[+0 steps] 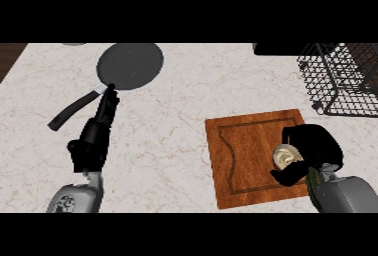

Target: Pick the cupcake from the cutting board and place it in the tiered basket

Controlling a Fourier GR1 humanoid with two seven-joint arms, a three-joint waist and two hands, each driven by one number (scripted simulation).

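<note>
A cupcake (286, 155) with pale swirled frosting sits on the right side of the brown cutting board (244, 150). My right hand (317, 145) curls around it, fingers arched over its far side and thumb (288, 173) on its near side, hiding most of it. The black wire tiered basket (339, 75) stands at the counter's back right, beyond the board. My left hand (96, 135) rests at the left with straight fingers pointing toward a pan, holding nothing.
A dark frying pan (131, 65) with a black handle (74, 110) lies at the back left, its handle just beside my left fingertips. A dark object (277, 48) sits at the back edge near the basket. The counter (170, 125) is pale marble.
</note>
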